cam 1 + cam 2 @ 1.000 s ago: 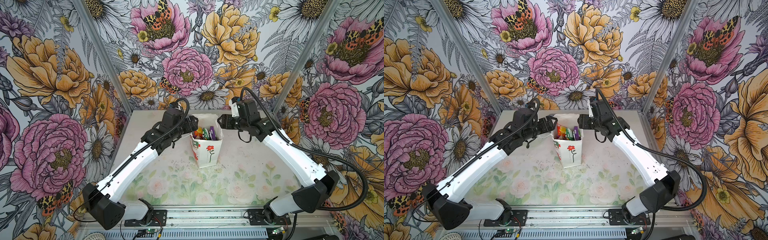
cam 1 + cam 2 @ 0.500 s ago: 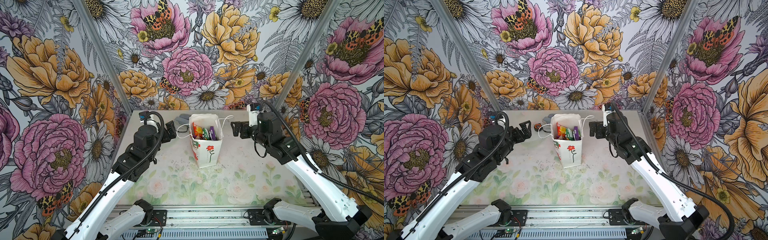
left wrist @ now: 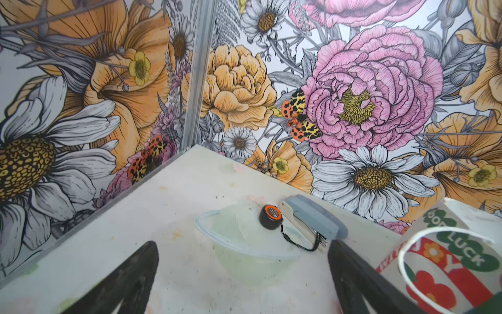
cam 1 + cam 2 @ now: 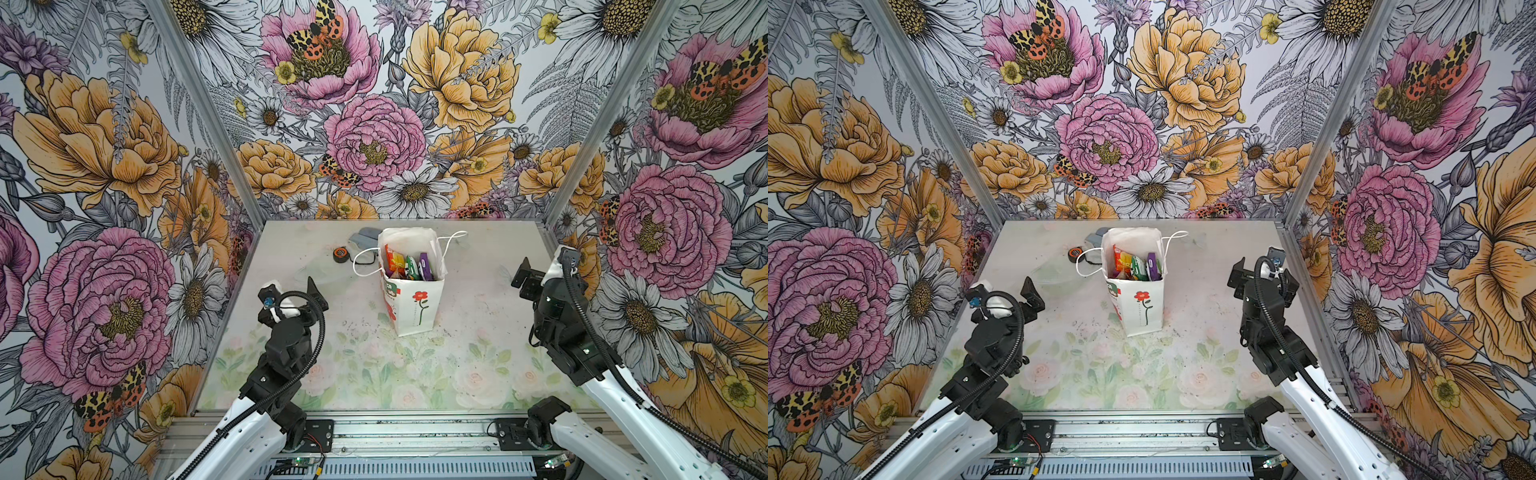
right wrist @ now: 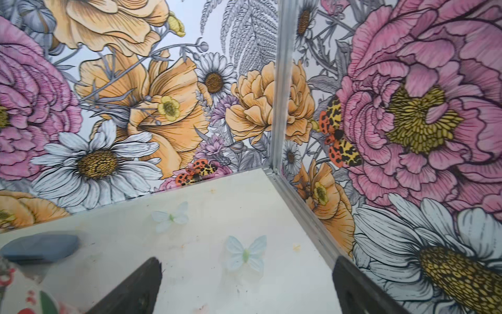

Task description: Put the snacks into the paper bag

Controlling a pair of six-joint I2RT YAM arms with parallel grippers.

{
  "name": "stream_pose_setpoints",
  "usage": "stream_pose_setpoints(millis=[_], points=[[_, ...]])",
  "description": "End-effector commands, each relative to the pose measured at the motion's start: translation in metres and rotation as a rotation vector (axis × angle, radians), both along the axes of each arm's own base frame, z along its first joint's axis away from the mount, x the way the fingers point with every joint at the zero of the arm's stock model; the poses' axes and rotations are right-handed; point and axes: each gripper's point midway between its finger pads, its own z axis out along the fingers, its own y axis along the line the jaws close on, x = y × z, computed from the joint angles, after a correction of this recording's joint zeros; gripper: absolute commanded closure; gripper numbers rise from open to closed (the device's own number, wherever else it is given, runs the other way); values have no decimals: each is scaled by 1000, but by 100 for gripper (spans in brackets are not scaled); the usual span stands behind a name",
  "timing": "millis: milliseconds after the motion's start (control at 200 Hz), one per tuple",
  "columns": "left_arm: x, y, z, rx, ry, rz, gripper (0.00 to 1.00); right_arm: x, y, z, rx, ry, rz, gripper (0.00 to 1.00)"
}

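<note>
Both top views: the paper bag [image 4: 417, 305] stands upright on the table [image 4: 374, 374], mid-width and toward the back wall, with its string handles hanging out to either side. The snacks [image 4: 409, 266] stand on end inside its open mouth; I can make out red-yellow, green and purple packets.

From the left wrist view I read the left gripper [image 3: 241, 246] as spread wide with nothing between its fingers [image 3: 130, 277]. The bag [image 3: 445, 244] lies outside the gap, beside one finger and apart from it. Past the fingertips are a flat, pale green-blue pattern on the table top, a round black-orange tape measure [image 3: 270, 216] and a grey-blue case [image 3: 312, 220].

The right gripper [image 5: 247, 261] is likewise spread wide and empty over bare table. Only a blurred corner of the bag [image 5: 27, 296] enters that view.

In both top views each gripper sits well apart from the bag, one on either side.

Obscured: the bag's walls hide the lower part of the packets, so I cannot count them. The case is partly hidden behind the bag in both top views.
</note>
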Motion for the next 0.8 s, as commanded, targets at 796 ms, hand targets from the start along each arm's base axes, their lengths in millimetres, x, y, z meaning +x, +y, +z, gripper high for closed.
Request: stream_pose_setpoints(millis=[796], points=[[72, -25, -79, 357, 21, -233, 1, 54, -7, -146, -209, 94, -49, 0]])
